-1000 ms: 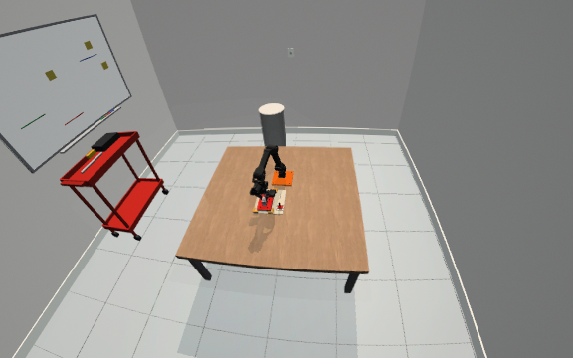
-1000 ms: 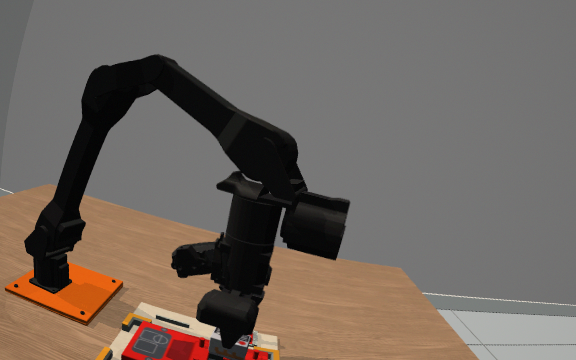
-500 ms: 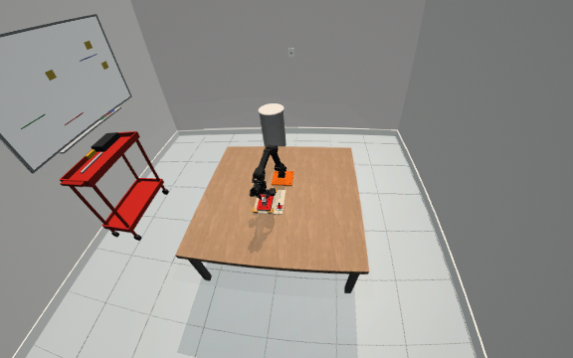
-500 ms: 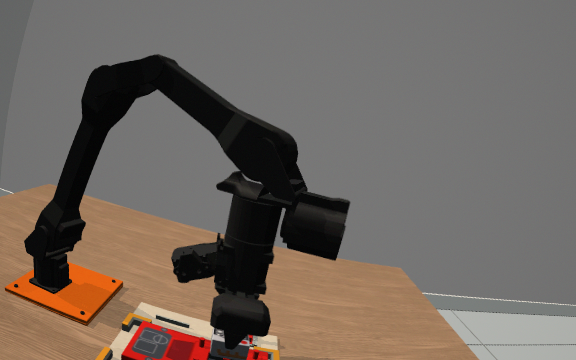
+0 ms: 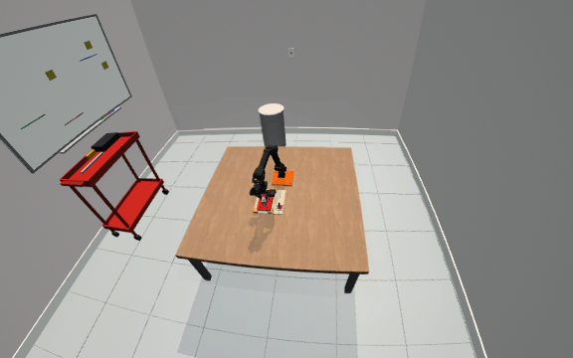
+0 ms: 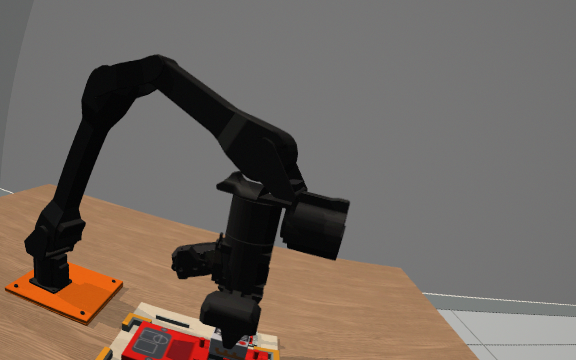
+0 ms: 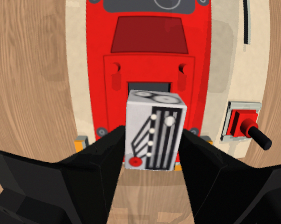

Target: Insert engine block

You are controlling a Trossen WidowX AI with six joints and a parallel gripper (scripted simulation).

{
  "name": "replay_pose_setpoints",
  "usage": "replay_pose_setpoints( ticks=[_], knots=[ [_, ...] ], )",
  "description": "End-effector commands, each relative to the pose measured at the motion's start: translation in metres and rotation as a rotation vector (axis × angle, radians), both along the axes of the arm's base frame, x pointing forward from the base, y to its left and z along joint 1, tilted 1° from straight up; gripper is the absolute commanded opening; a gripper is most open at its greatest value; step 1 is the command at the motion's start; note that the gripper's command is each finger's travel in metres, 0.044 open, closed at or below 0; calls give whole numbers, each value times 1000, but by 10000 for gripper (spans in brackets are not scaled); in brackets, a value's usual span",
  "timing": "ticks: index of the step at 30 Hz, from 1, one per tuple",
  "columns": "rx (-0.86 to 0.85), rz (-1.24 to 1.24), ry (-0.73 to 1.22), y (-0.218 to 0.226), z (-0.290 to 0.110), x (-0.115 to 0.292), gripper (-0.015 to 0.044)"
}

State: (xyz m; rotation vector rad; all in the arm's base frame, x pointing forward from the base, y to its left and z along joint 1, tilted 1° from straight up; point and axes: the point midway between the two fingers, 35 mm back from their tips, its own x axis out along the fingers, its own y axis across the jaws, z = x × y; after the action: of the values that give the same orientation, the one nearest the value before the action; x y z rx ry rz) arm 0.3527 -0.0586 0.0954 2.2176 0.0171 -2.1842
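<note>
High room overview, close low side view, wrist perhaps straight down

A workshop-style test room was indicated by a wall whiteboard (image 5: 43,85), a red tool cart (image 5: 139,144) and a wooden table (image 5: 316,239).

The engine block (image 7: 155,131) is pale grey with black slanted stripes and one red dot. The car body (image 7: 149,43) is bright red with a dark grey panel, lying on a cream board (image 7: 228,70) with orange-yellow corners. The arm is black, its base plate (image 6: 99,295) orange, the table (image 5: 311,229) wood-grained brown.
</note>
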Motion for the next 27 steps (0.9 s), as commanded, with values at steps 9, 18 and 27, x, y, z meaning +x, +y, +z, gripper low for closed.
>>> replay_pose_setpoints(
  ticks=[9,18,27],
  knots=[
    [-4,22,-2,-1,-1,0,159],
    [-6,169,1,-1,-2,0,159],
    [-3,-22,-2,-1,-3,0,159]
  ],
)
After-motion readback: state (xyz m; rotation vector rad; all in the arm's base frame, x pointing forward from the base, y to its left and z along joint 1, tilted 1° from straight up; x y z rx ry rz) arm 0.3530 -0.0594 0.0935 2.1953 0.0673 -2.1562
